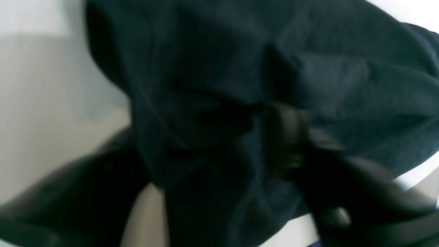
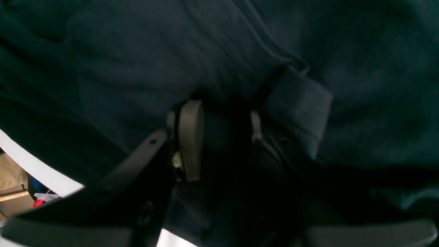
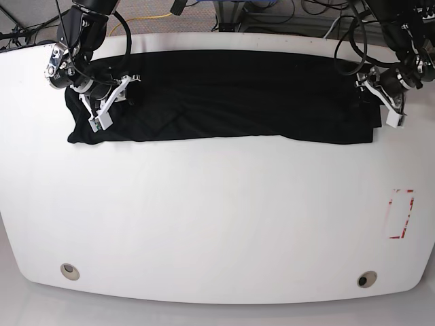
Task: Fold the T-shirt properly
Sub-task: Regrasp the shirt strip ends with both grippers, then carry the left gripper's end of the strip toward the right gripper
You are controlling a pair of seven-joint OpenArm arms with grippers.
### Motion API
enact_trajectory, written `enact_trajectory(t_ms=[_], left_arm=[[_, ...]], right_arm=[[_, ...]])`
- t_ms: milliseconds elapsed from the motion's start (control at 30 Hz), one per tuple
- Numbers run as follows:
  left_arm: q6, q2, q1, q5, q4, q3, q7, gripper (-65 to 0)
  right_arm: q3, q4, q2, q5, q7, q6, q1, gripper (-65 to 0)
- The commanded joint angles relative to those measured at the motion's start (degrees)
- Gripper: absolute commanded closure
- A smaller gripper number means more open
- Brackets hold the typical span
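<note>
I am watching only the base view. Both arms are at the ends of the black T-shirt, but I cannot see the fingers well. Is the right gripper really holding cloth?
Observer: Yes. In the right wrist view the right gripper has T-shirt fabric bunched between its fingers.
Operator: And the left one?
Observer: The left wrist view is blurred, but the left gripper is open, with dark cloth between its fingers.
Operator: Is any seam near the right gripper?
Observer: Yes, a folded hem band lies just beside the far finger, with a stitched line running up from it.
</note>
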Motion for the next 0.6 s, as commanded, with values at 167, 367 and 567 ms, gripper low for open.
enact_trajectory(t_ms=[167, 367, 567], left_arm=[[0.12, 2.93, 0.42, 9.62, 6.4, 0.27, -0.55, 0.0], [0.12, 5.92, 3.94, 13.84, 22.58, 2.2, -0.47, -0.3], [0.12, 5.92, 8.07, 14.37, 32.07, 13.1, -0.47, -0.3]], right_arm=[[0.24, 0.43, 0.54, -1.03, -1.09, -0.32, -0.03, -16.8], [0.24, 0.43, 0.54, -1.03, -1.09, -0.32, -0.03, -16.8], [0.07, 0.43, 0.54, -1.03, -1.09, -0.32, -0.03, -16.8]])
